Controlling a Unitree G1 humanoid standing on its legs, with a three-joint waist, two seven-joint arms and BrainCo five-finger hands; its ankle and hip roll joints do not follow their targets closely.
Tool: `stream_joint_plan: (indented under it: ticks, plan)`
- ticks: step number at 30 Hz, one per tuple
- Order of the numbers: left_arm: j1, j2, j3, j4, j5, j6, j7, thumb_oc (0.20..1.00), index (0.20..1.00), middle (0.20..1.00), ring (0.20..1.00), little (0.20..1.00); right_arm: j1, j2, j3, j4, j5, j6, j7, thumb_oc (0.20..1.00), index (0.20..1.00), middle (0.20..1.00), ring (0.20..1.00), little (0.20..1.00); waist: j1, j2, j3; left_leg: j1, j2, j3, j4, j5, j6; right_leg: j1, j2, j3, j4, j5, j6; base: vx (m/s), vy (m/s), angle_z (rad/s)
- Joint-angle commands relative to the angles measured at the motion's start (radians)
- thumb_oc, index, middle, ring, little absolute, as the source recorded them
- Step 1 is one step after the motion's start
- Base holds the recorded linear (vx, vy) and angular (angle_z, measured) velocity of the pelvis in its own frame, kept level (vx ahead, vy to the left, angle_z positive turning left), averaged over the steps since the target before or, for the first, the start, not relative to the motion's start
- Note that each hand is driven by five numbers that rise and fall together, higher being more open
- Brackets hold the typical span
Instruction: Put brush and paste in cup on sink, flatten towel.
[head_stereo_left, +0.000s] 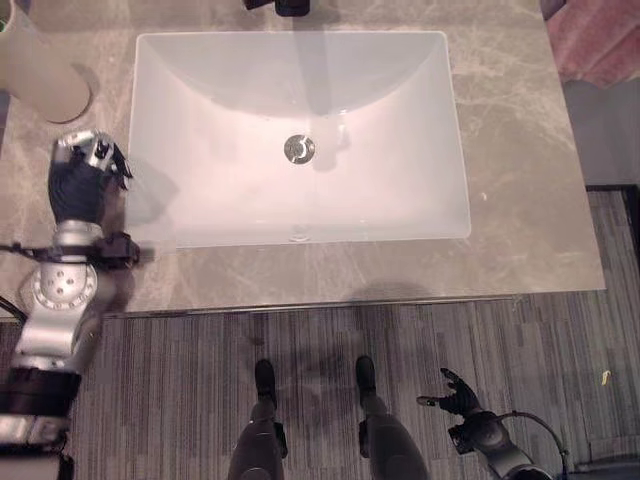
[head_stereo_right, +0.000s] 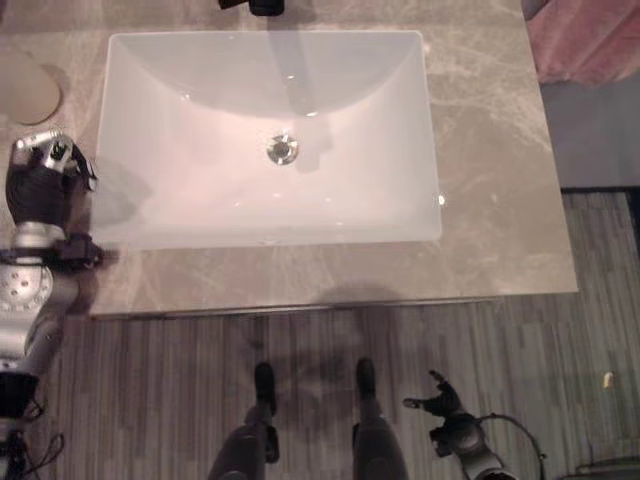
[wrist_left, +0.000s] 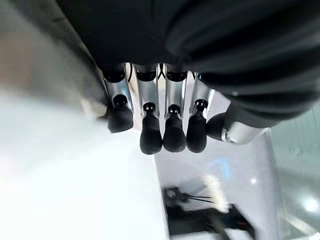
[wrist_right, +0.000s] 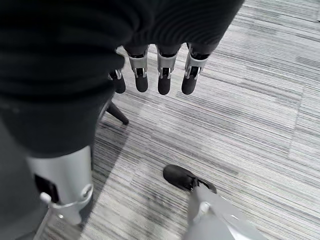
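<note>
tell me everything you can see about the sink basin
The sink basin is a white, glossy rectangle with rounded corners, set into a grey marbled countertop. It looks like ceramic. A round metal drain sits near its middle, and the bowl is otherwise bare. A dark faucet stands at the far rim, its shadow falling across the bowl. The left hand is over the counter by the basin's left rim; whether it touches the rim is unclear.
</note>
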Motion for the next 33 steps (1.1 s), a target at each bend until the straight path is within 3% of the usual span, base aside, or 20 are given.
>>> stream_joint_plan:
  ticks: [1,6,11,15,18,20,21,23,25,27,29,33]
  plan:
    - [0.087,-0.046,0.016,-0.03,-0.05,-0.027,-0.083,0.2,0.2,0.2,0.2,0.2,0.053,-0.019,-0.041,0.048,0.006,-0.014,-0.003,1.0,1.0,1.0,1.0,1.0,0.013,-0.004,-0.078,0.055,-0.001,-0.043,0.021,-0.025,0.004,0.044,-0.059,-0.016,0.041,-0.009,0.036,0.05,0.012,0.1]
    - [0.195,-0.105,0.042,-0.097,-0.035,-0.025,-0.139,0.2,0.2,0.2,0.2,0.2,0.074,-0.004,-0.069,0.097,-0.019,-0.011,0.015,1.0,1.0,1.0,1.0,1.0,0.023,-0.012,-0.113,0.114,-0.023,-0.053,0.047,-0.063,0.021,0.124,-0.075,-0.043,0.053,-0.021,0.042,0.02,0.062,0.18]
    - [0.294,-0.087,0.093,-0.098,0.007,-0.022,-0.171,0.2,0.2,0.2,0.2,0.2,0.097,0.0,-0.103,0.115,-0.031,-0.012,0.03,1.0,1.0,1.0,1.0,1.0,0.031,-0.021,-0.144,0.14,-0.064,-0.055,0.124,-0.129,0.051,0.174,-0.111,-0.038,0.087,-0.008,0.059,0.0,0.141,0.11]
    - [0.364,-0.078,0.117,-0.104,0.019,-0.019,-0.201,0.2,0.2,0.2,0.2,0.2,0.123,0.003,-0.142,0.101,-0.02,-0.017,0.04,1.0,1.0,1.0,1.0,1.0,0.028,-0.023,-0.166,0.157,-0.114,-0.051,0.142,-0.157,0.081,0.174,-0.146,-0.02,0.136,0.055,0.082,-0.02,0.2,0.08]
    - [0.38,-0.089,0.123,-0.107,0.015,-0.023,-0.202,0.2,0.2,0.2,0.2,0.2,0.133,0.009,-0.145,0.076,-0.02,-0.02,0.045,1.0,1.0,1.0,1.0,1.0,0.024,-0.022,-0.166,0.169,-0.145,-0.049,0.133,-0.157,0.105,0.141,-0.17,0.01,0.201,0.139,0.092,-0.07,0.184,0.04]
    - [0.386,-0.101,0.127,-0.097,0.023,-0.023,-0.199,0.2,0.2,0.2,0.2,0.2,0.125,0.013,-0.137,0.063,-0.018,-0.025,0.046,1.0,1.0,1.0,1.0,1.0,0.033,-0.005,-0.15,0.178,-0.146,-0.03,0.13,-0.156,0.118,0.103,-0.157,-0.025,0.255,0.105,0.075,-0.09,0.259,-0.09]
    - [0.391,-0.108,0.122,-0.083,0.035,-0.023,-0.208,0.2,0.2,0.2,0.2,0.2,0.128,0.016,-0.131,0.061,-0.001,-0.034,0.053,1.0,1.0,1.0,1.0,1.0,0.017,0.011,-0.144,0.191,-0.147,-0.03,0.129,-0.157,0.126,0.088,-0.069,-0.008,0.278,-0.004,0.045,-0.05,0.206,-0.33]
    - [0.385,-0.115,0.125,-0.079,0.038,-0.024,-0.203,0.2,0.2,0.2,0.2,0.2,0.127,0.019,-0.127,0.067,0.0,-0.035,0.052,1.0,1.0,1.0,1.0,1.0,0.025,0.011,-0.144,0.194,-0.148,-0.022,0.129,-0.155,0.13,0.072,-0.041,-0.036,0.275,-0.035,0.033,-0.03,0.126,-0.26]
    - [0.389,-0.132,0.138,-0.08,0.055,-0.02,-0.195,0.2,0.2,0.2,0.2,0.2,0.117,0.03,-0.111,0.09,-0.009,-0.035,0.05,1.0,1.0,1.0,1.0,1.0,0.051,0.002,-0.141,0.211,-0.151,0.015,0.123,-0.157,0.13,0.067,-0.033,-0.186,0.249,-0.035,0.011,-0.03,0.059,-0.32]
    - [0.393,-0.146,0.147,-0.087,0.057,-0.021,-0.197,0.2,0.2,0.2,0.2,0.2,0.117,0.033,-0.099,0.093,-0.017,-0.032,0.051,1.0,1.0,1.0,1.0,1.0,0.054,0.0,-0.139,0.231,-0.147,0.031,0.122,-0.161,0.125,0.08,-0.03,-0.224,0.237,-0.042,0.018,0.0,-0.011,-0.43]
    - [0.397,-0.158,0.143,-0.095,0.054,-0.02,-0.208,0.2,0.2,0.2,0.2,0.2,0.109,0.033,-0.086,0.103,-0.021,-0.033,0.053,1.0,1.0,1.0,1.0,1.0,0.048,0.003,-0.139,0.248,-0.138,0.045,0.109,-0.16,0.122,0.089,0.011,-0.164,0.219,-0.043,0.016,0.02,-0.046,-0.09]
    - [0.404,-0.169,0.142,-0.094,0.046,-0.016,-0.208,0.2,0.2,0.2,0.2,0.2,0.107,0.022,-0.084,0.123,-0.024,-0.029,0.045,1.0,1.0,1.0,1.0,1.0,0.06,0.006,-0.154,0.266,-0.126,0.066,0.097,-0.158,0.114,0.117,0.029,-0.16,0.174,-0.05,-0.004,0.06,-0.088,-0.29]
